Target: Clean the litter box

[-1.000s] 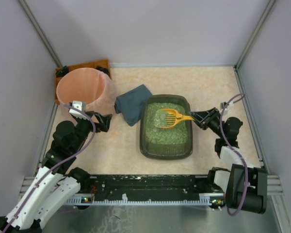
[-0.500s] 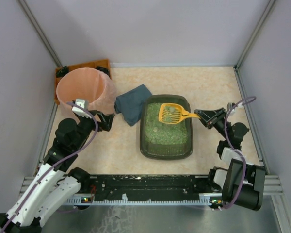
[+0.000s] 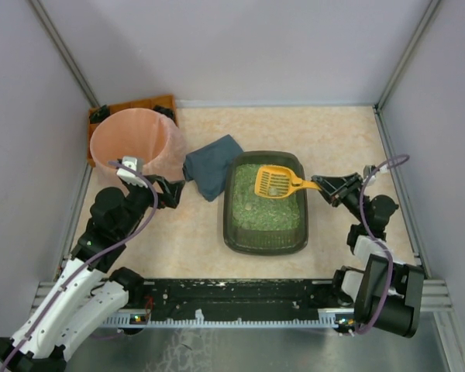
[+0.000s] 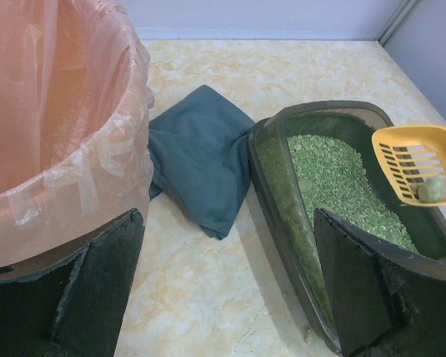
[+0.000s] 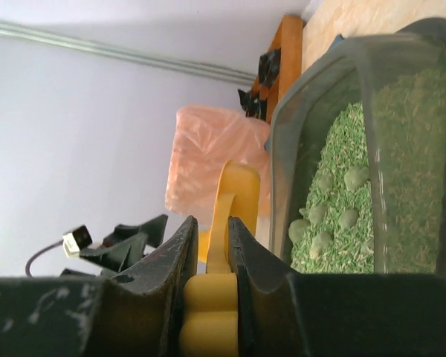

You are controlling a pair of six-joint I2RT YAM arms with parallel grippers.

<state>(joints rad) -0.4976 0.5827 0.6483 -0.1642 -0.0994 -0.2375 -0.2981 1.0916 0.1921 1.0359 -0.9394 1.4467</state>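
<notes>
One litter box [image 3: 264,247] at centre of table [image 3: 333,132]. One yellow scoop [image 3: 275,181] level above its far end, one clump [image 4: 432,189] aboard. Right gripper [image 3: 323,186] clamped on scoop handle, arm reaching in from right. One blue cloth [image 3: 211,173] just beside box's left rim. One pink bucket [image 3: 167,159] far left. Left gripper [image 3: 174,194] near it, jaws wide, holding nothing.

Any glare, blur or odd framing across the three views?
Top external: even diffuse light, soft shadows, litter box and scoop sharp. Left wrist: left fingers dark and slightly soft up close; pink bag translucent, no hard glare. Right wrist: view rolled sideways; scoop handle between the shut right fingers is soft, litter clumps beyond are clearer.
</notes>
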